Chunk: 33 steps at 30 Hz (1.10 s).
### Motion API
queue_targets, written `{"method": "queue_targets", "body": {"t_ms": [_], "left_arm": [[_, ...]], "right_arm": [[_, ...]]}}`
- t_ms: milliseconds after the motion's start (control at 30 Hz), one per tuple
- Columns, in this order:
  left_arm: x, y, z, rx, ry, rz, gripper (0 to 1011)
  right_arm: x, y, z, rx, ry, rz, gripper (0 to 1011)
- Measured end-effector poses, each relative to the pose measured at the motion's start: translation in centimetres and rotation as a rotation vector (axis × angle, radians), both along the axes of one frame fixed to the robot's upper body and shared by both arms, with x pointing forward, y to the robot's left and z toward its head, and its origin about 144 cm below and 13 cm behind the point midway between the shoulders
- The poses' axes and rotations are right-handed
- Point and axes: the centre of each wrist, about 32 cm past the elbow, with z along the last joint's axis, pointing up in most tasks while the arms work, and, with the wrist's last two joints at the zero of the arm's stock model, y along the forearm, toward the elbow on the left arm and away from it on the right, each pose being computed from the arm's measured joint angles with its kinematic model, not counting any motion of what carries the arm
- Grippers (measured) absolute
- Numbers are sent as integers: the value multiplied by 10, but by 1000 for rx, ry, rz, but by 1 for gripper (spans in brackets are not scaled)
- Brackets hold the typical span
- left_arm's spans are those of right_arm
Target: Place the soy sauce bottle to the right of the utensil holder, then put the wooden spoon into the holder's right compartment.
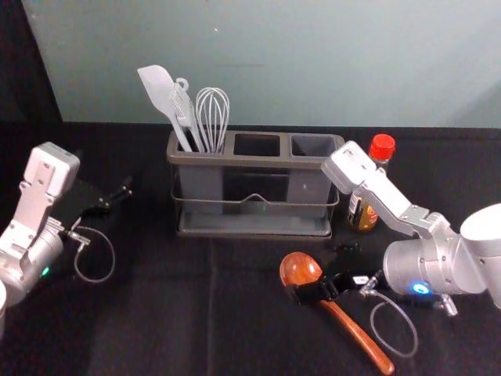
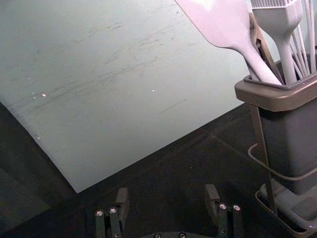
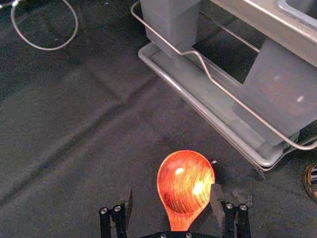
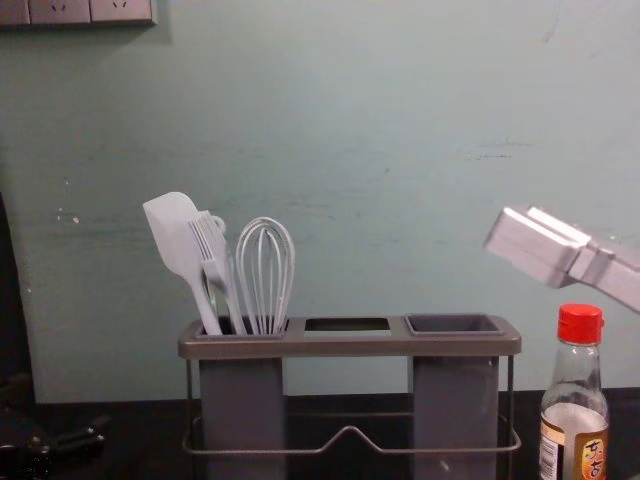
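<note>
Over on the right, the right gripper is reaching down above the wooden spoon, and its jaws are spread well apart with the spoon between them. They aren't closed on it; one side comes right up by the edge of the bowl, though I can't tell from here whether it touches. The spoon lies slantwise on the black-covered counter, in front of the utensil holder, bowl toward the holder and handle running away from it, out to the right.

The soy sauce bottle is standing upright near the holder's right end, a little gap between the two. It has a red cap, and a good part of it is behind the right arm in the head view.

The holder stands upright, with a wire rail across its front. Its left compartment has a pale spatula, a fork-shaped tool and a whisk in it, heads up. The right compartment is the one on the bottle's side, its mouth open at the top.

As for the left gripper, it's off to the left of the holder, well apart from the spoon and the bottle, its jaws wide open and holding nothing
</note>
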Motion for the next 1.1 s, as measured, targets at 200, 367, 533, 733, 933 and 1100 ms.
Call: {"method": "queue_targets", "body": {"t_ms": [200, 367, 533, 733, 933, 1100], "left_arm": [[0, 0, 0, 0, 0, 0, 1005], [0, 0, 0, 0, 0, 0, 1005], [0, 0, 0, 0, 0, 0, 1005], [0, 0, 0, 0, 0, 0, 1005], [0, 0, 0, 0, 0, 0, 1005], [0, 0, 0, 0, 0, 0, 1005]], "right_arm": [[6, 5, -5, 0, 10, -7, 1000], [11, 9, -8, -5, 13, -12, 1000], [14, 11, -10, -11, 10, -12, 1000], [16, 14, -12, -30, -1, -15, 1000], [16, 13, -15, -38, -6, -15, 1000], [18, 13, -18, -45, -4, -16, 1000]]}}
